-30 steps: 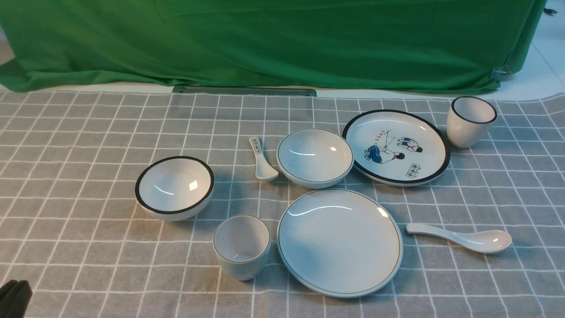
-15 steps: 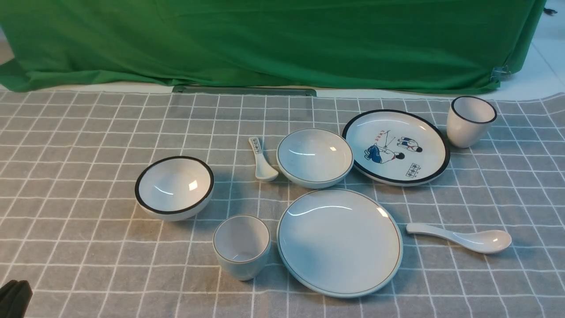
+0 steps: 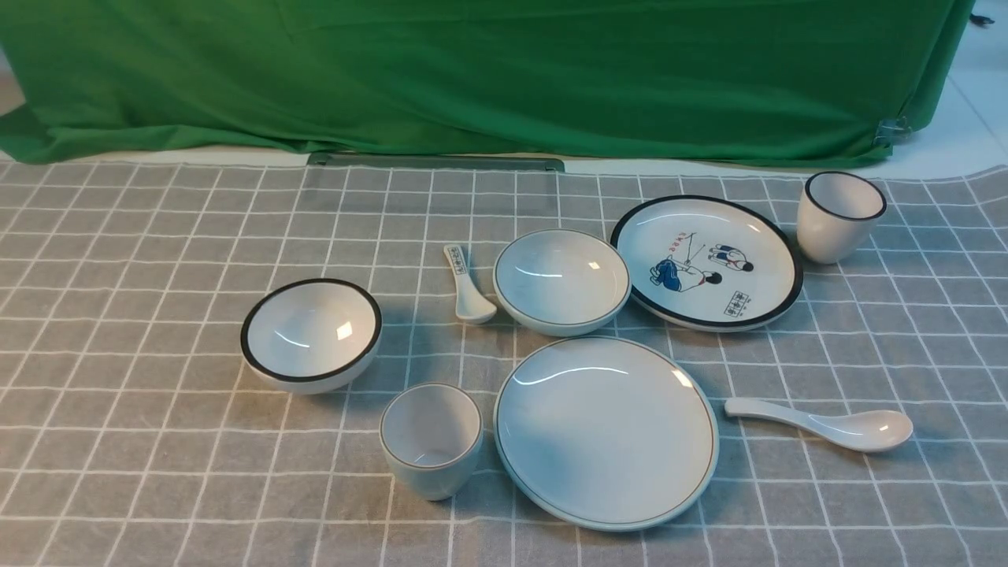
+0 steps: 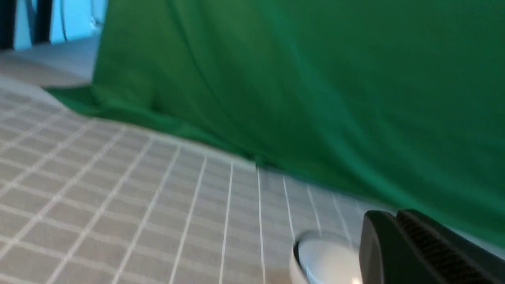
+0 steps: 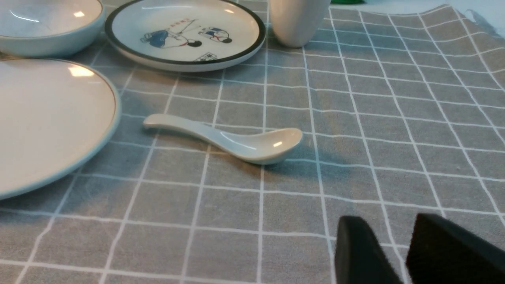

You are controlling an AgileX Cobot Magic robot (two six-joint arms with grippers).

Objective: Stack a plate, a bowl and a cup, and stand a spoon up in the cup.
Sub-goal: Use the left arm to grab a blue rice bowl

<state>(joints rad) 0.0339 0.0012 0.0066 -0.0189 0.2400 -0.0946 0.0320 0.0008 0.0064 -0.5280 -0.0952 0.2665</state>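
The plain plate (image 3: pixel 606 431) lies near the front of the checked cloth, with the pale bowl (image 3: pixel 561 279) just behind it and the small cup (image 3: pixel 431 437) upright at its left. The long white spoon (image 3: pixel 827 425) lies flat to the plate's right, bowl end pointing right. Neither gripper shows in the front view. In the right wrist view my right gripper (image 5: pixel 388 227) hovers open and empty over bare cloth, short of the spoon (image 5: pixel 236 142) and the plate (image 5: pixel 47 118). In the blurred left wrist view my left gripper (image 4: pixel 394 215) is shut on nothing.
A black-rimmed bowl (image 3: pixel 312 335) sits at the left and a small printed spoon (image 3: pixel 468 287) beside the pale bowl. A cartoon plate (image 3: pixel 706 262) and a black-rimmed cup (image 3: pixel 839 216) stand at the back right. A green curtain (image 3: pixel 472 79) hangs behind the table.
The dark tip of my left gripper, earlier at the front view's bottom-left corner, has left that view. The dishes have not moved.
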